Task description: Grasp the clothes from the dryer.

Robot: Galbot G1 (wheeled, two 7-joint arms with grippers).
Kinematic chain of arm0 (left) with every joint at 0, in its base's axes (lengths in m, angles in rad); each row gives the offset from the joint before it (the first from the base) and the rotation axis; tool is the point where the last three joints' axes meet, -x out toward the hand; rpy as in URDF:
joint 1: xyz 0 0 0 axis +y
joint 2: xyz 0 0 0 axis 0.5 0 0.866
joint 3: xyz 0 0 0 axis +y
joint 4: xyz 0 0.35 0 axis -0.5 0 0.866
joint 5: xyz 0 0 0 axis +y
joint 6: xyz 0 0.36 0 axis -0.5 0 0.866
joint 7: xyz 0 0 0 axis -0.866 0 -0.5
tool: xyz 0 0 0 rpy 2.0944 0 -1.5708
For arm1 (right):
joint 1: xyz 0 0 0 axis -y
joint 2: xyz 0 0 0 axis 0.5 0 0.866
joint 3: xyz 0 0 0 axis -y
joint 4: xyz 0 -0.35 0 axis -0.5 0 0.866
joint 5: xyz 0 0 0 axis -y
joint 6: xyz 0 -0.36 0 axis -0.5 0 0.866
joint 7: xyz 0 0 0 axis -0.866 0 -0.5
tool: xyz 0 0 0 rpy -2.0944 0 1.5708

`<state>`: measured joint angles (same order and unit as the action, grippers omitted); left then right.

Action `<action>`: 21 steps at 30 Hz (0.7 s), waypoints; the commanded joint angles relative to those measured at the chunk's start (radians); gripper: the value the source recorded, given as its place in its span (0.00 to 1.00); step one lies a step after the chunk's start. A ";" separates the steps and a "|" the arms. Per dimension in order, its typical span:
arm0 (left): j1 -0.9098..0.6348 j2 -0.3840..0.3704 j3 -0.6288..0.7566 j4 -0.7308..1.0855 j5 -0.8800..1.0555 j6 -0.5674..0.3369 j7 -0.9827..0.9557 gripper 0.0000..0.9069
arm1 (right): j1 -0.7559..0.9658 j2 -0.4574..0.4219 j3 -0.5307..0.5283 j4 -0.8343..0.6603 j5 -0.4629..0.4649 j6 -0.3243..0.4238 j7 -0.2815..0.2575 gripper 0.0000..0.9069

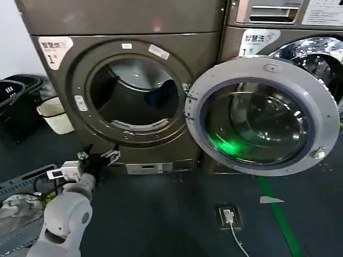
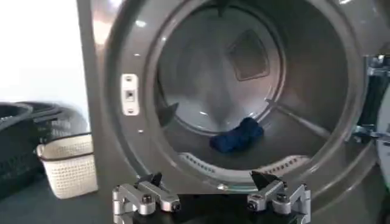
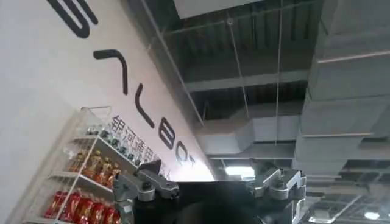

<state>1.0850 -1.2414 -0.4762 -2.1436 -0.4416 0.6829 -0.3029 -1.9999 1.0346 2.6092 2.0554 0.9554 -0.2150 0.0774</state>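
Our left claw [image 1: 99, 156], jaws wide and empty, hangs below the dryer [image 1: 128, 80] mouth, the clothes [image 2: 237, 134] lying inside at one o'clock, while our right claw [image 3: 210, 185], likewise open, points ceilingward.

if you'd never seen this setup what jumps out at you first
The dryer stands wide open, its grey-rimmed glass door swung out to the right with a green glow in the glass. Deep in the steel drum lie the small navy clothes, alone on the drum floor. The left hand hovers open, low in front of the mouth.
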 commanded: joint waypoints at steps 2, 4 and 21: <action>-0.004 0.000 0.001 0.001 0.001 0.001 0.001 1.00 | 0.003 0.003 -0.004 -0.001 0.004 0.039 -0.015 1.00; -0.007 0.000 0.001 0.004 0.002 0.001 0.002 1.00 | 0.003 0.005 -0.006 -0.002 0.004 0.047 -0.021 1.00; -0.067 0.000 0.065 0.043 0.016 -0.001 0.008 1.00 | 0.003 0.011 -0.007 -0.003 0.004 0.064 -0.030 1.00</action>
<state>1.0305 -1.2399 -0.4230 -2.1079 -0.4278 0.6835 -0.2951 -1.9979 1.0450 2.6027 2.0518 0.9585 -0.1548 0.0482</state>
